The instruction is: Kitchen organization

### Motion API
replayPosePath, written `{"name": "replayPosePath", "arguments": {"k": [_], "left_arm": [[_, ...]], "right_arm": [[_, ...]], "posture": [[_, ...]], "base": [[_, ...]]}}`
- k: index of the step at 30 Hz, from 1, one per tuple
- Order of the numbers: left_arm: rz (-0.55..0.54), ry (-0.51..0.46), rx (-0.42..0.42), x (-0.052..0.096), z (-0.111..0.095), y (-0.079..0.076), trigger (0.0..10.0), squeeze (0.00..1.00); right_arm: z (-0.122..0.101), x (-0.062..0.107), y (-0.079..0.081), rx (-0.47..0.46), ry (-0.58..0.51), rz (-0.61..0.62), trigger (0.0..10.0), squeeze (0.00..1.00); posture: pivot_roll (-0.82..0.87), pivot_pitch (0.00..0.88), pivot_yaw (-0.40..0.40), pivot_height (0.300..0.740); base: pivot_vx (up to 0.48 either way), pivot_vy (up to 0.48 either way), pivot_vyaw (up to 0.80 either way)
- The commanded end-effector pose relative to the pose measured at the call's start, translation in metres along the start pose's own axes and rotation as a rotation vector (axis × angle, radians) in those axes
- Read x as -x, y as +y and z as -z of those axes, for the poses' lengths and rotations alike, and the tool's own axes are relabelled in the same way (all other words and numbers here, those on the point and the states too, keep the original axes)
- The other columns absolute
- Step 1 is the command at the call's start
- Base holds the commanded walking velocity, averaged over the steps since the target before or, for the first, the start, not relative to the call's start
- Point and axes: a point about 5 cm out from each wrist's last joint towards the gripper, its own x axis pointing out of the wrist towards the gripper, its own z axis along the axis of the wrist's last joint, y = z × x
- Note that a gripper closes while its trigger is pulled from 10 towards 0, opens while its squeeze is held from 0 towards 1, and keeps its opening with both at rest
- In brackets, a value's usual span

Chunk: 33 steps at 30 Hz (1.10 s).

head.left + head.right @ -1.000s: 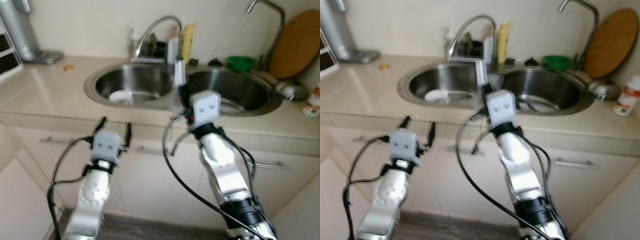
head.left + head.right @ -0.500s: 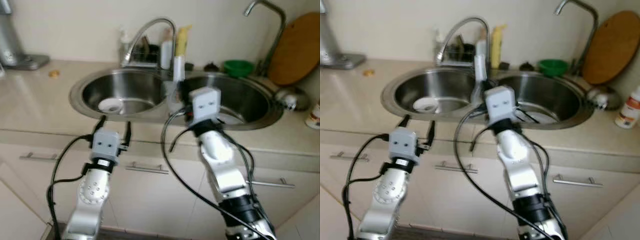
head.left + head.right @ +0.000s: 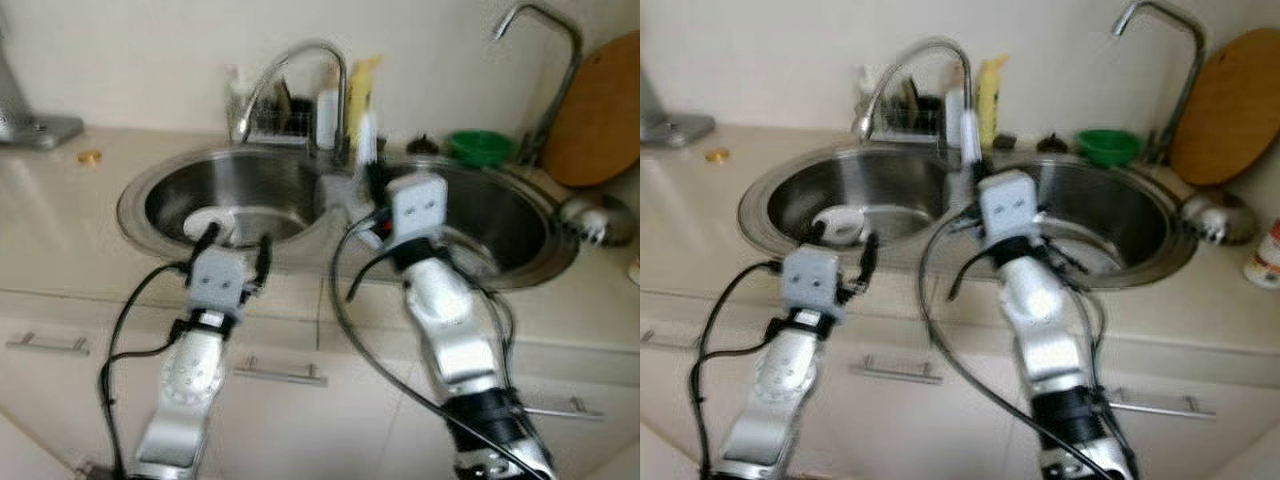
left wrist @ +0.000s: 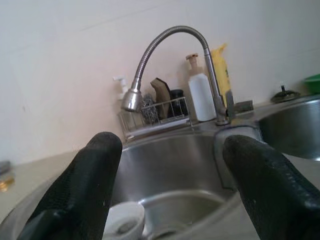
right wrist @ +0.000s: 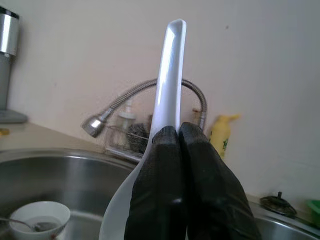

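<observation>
Over the left basin (image 3: 240, 200), where a small bowl (image 3: 205, 222) sits, the left hand (image 3: 234, 250) hovers open and empty. Between the basins, the right hand (image 5: 177, 150) pinches a white spoon (image 5: 169, 75) upright (thin hold; it could slip). Since a second ago, both arms have closed in on the sink.

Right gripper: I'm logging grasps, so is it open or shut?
Shut. In the right wrist view the right gripper has both black fingers pressed together on a white utensil handle.
</observation>
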Motion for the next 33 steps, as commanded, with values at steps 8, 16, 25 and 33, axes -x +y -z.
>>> {"name": "replayPosePath", "arguments": {"k": [8,16,25,33], "left_arm": [[0.022,-0.014,0.013,-0.001,-0.003,-0.006,10.0,0.00],[0.032,-0.025,0.024,-0.002,-0.005,-0.009,10.0,0.00],[0.035,-0.017,0.020,-0.002,-0.002,-0.010,10.0,0.00],[0.043,-0.014,0.022,-0.002,-0.002,-0.013,10.0,0.00]], "right_arm": [[0.019,-0.005,-0.023,0.012,0.126,0.052,10.0,0.00],[0.044,-0.013,-0.042,0.035,0.341,0.027,10.0,0.00],[0.087,-0.002,-0.074,0.032,0.734,-0.007,10.0,0.00],[0.105,0.009,-0.082,-0.022,0.881,-0.011,10.0,0.00]], "posture": [[-0.01,0.000,0.014,0.740],[-0.02,0.000,0.019,0.740],[-0.03,0.000,0.015,0.740],[-0.02,0.000,0.010,0.740]], "base": [[0.231,0.000,0.00],[0.000,0.000,0.00],[0.000,0.000,0.00],[0.000,0.000,0.00]]}}
